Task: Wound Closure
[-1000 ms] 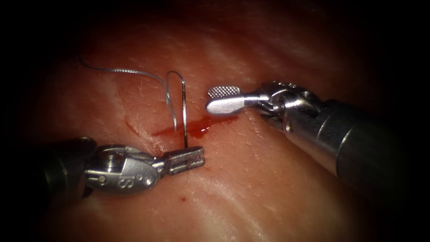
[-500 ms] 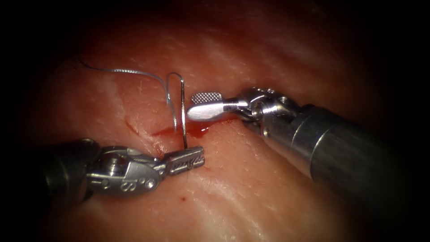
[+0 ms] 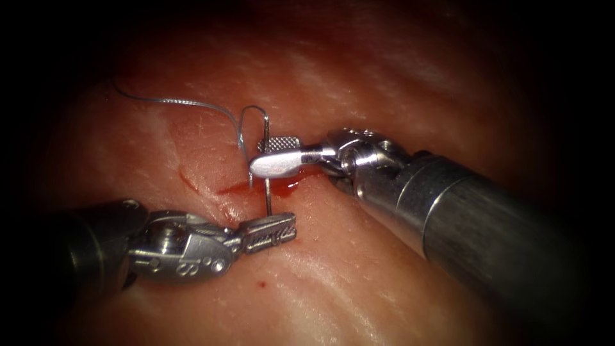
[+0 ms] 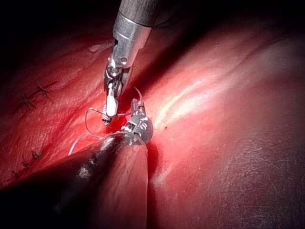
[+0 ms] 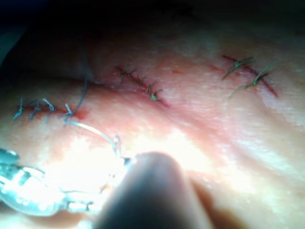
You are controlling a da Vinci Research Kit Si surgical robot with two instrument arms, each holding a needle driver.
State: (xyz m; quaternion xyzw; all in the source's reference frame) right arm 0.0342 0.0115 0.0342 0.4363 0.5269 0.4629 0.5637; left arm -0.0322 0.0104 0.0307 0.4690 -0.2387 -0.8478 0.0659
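My right tool (image 3: 272, 154) has slid left since a moment ago. Its jaws now sit spread around the needle (image 3: 265, 186), high on its curve, not clamped. My left tool (image 3: 272, 232) has stayed put, pinching the needle's low end tight, below the cut (image 3: 192, 181). The needle stands up over the red fluid (image 3: 291, 184), not in the tissue (image 3: 384, 269). The thread (image 3: 179, 102) trails up and left. I can read an S in the small mark on my left tool. There are stitched cuts in the tissue nearby.
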